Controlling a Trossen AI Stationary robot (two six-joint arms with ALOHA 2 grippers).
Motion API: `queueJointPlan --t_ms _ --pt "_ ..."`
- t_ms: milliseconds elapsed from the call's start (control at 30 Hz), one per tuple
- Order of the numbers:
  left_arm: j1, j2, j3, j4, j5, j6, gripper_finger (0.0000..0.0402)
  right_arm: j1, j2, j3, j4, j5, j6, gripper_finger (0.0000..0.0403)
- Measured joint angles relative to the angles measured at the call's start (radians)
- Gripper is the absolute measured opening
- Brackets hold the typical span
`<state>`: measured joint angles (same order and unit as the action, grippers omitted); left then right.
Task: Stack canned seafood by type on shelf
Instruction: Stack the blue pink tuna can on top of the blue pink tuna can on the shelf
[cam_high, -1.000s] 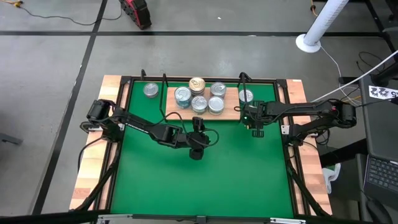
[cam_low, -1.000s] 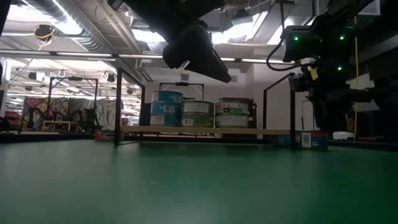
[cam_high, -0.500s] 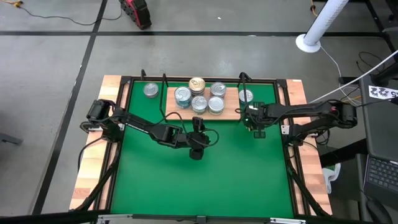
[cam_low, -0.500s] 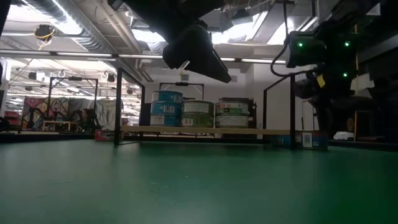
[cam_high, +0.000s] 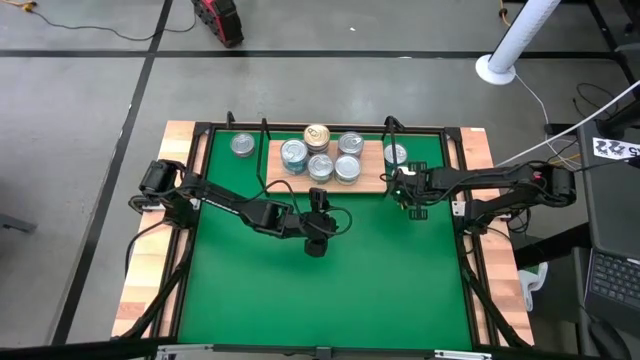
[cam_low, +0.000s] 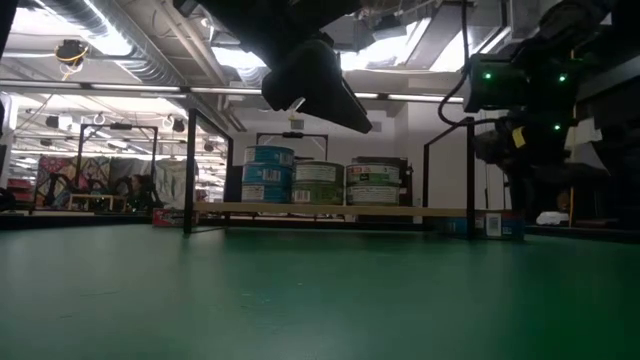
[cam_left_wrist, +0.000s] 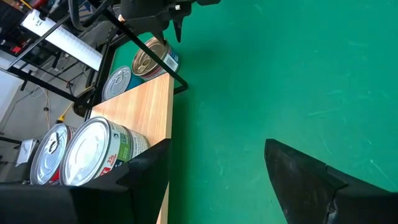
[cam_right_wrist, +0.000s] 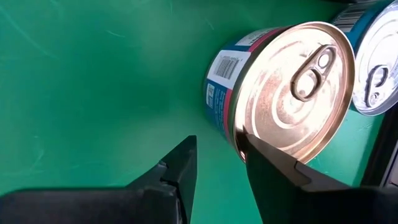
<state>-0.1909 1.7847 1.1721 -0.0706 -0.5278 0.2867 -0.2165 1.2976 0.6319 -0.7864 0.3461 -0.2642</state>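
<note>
the right hand (cam_high: 408, 196), part-open and holding nothing, hovered over a gold-lidded tin (cam_right_wrist: 287, 87) off the shelf's (cam_high: 372, 181) 3 o'clock end, likely lining up a grasp. the left hand (cam_high: 316, 238) waited spread wide at 6 o'clock of the stacked tins (cam_high: 320, 156).

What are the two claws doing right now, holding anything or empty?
Left gripper: fingers open, empty, above the green mat in front of the shelf.
Right gripper: fingers open, empty, poised at the rim of a gold-lidded can.
</note>
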Motion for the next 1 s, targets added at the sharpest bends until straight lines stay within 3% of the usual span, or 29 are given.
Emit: queueJointPlan --t_ms 400,633,1000 --pt "0.0 0.0 0.0 0.0 0.0 0.0 0.0253 0.0 0.001 0.017 -0.022 -0.054 -0.006 0.0131" --pt "0.0 0.0 0.0 0.0 0.0 0.0 0.0253 0.002 0.004 0.045 -0.03 -0.289 -0.026 0.0131" --pt "0.0 0.0 0.001 0.001 0.0 0.0 0.0253 0.001 0.005 0.047 -0.025 -0.304 -0.046 0.0131"
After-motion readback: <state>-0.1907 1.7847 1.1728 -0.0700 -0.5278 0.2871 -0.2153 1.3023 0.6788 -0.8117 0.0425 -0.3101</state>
